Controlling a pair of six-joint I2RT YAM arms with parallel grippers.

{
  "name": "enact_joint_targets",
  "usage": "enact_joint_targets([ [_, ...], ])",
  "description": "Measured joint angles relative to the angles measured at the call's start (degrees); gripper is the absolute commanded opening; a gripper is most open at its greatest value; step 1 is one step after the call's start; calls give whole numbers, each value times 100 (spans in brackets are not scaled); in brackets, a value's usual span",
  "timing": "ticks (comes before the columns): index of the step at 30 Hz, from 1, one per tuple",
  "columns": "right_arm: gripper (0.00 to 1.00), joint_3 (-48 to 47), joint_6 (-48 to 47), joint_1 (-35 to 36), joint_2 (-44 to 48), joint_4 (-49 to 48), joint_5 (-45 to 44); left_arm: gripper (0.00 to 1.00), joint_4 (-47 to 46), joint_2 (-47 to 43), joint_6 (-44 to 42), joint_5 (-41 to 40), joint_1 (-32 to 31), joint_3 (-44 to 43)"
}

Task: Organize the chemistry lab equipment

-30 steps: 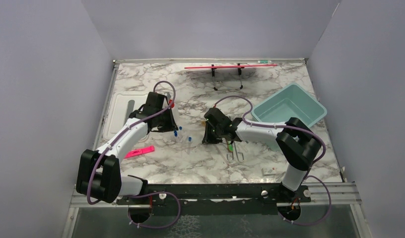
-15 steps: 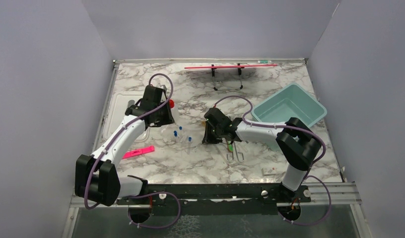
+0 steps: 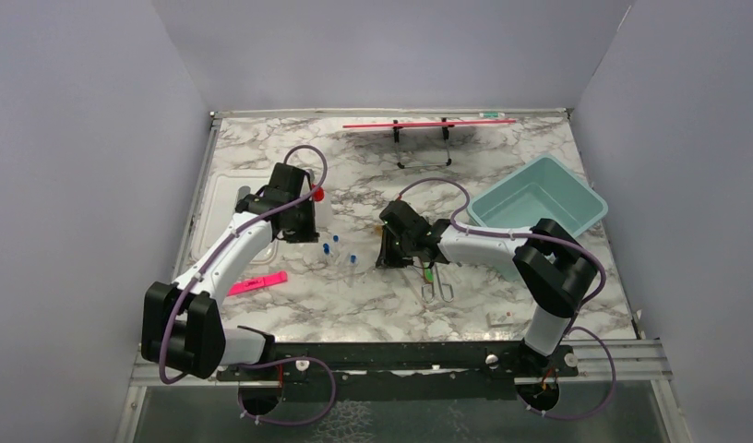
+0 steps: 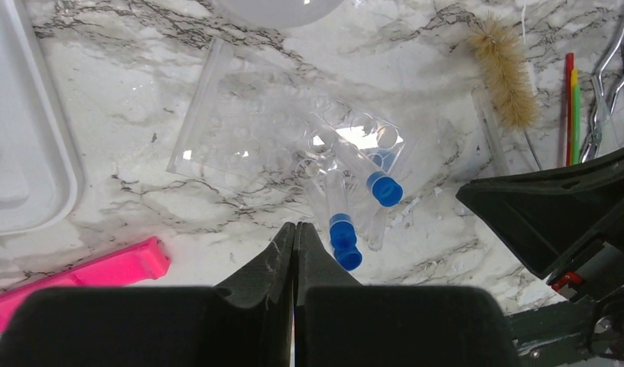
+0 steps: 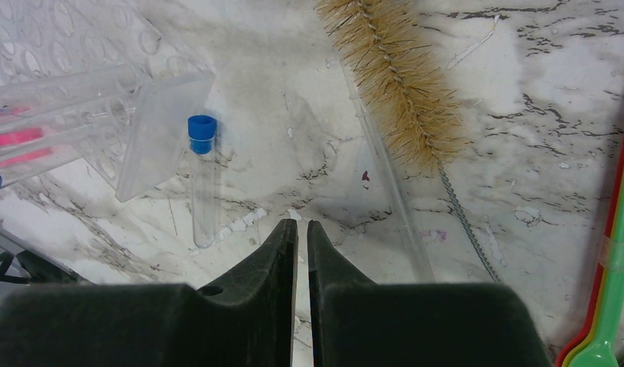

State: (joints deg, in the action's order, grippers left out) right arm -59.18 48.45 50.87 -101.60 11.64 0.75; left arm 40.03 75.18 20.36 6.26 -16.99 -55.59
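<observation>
My left gripper (image 4: 295,226) is shut and empty, hovering just left of the blue-capped tubes (image 4: 341,218) that lie beside a clear rack (image 4: 240,130). In the top view it (image 3: 299,231) sits beside the squeeze bottle with the red nozzle (image 3: 317,195). My right gripper (image 5: 302,223) is shut and empty, low over the marble between one blue-capped tube (image 5: 202,183) and a thin clear rod (image 5: 389,183). The tan brush (image 5: 397,76) lies just beyond it. The green-handled tool (image 5: 615,252) and the metal forceps (image 3: 437,286) lie to its right.
A teal bin (image 3: 537,201) stands at the right. A red rod on a black stand (image 3: 428,123) is at the back. A flat pink strip (image 3: 259,281) lies front left. A white tray (image 3: 227,198) lies along the left edge.
My left arm shifted slightly back and left, staying near the tubes, then came a little way back. The right arm and the objects have not moved.
</observation>
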Motion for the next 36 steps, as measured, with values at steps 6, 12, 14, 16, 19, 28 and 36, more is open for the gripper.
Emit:
enact_joint_targets([
  [6,14,0,-2,0,0,0,0,4,59,28,-101,299,0,0],
  [12,14,0,-2,0,0,0,0,5,59,153,-122,516,0,0],
  [14,14,0,-2,0,0,0,0,5,59,162,-122,595,0,0],
  [16,14,0,-2,0,0,0,0,5,50,162,-120,688,0,0],
  [19,14,0,-2,0,0,0,0,5,31,162,-114,796,0,0],
  [28,14,0,-4,0,0,0,0,7,-22,210,-109,896,0,0],
  [36,20,-7,-90,15,0,0,-2,10,-90,227,-109,748,0,-2],
])
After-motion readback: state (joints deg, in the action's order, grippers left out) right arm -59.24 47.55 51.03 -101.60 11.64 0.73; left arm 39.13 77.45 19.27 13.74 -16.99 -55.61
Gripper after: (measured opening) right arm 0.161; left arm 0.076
